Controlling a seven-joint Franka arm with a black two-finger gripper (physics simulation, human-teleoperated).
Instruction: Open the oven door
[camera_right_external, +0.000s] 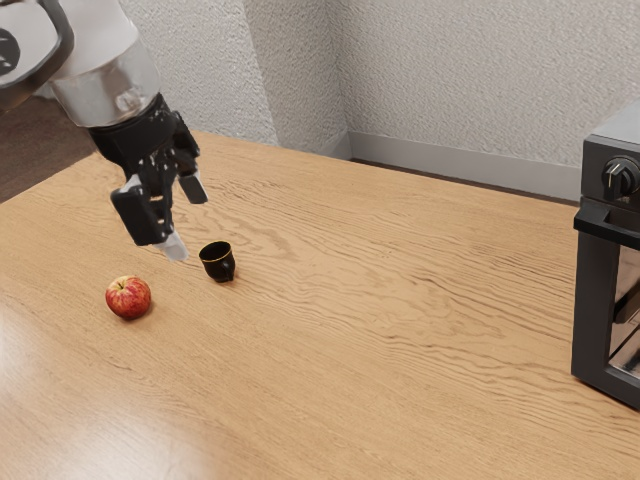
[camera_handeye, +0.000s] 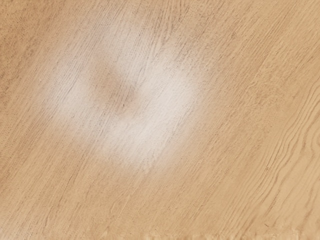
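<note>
Oven door (camera_right_external: 594, 310) in dark gray stands upright and closed at the exterior view's right edge, on the front of a countertop oven (camera_right_external: 612, 148) whose far part lies outside the picture. A black handle (camera_right_external: 607, 228) juts out along the door's top, beneath a round control knob (camera_right_external: 619, 178), and the thick frame borders a glass window (camera_right_external: 629, 300) carrying brownish reflections. Well apart from it, the black gripper (camera_right_external: 184, 218) hangs above the wooden table (camera_right_external: 400, 340), its two fingers spread with nothing between them. Near the gripper, a gold-rimmed black cup (camera_right_external: 217, 264) sits beside a red apple (camera_right_external: 128, 297).
</note>
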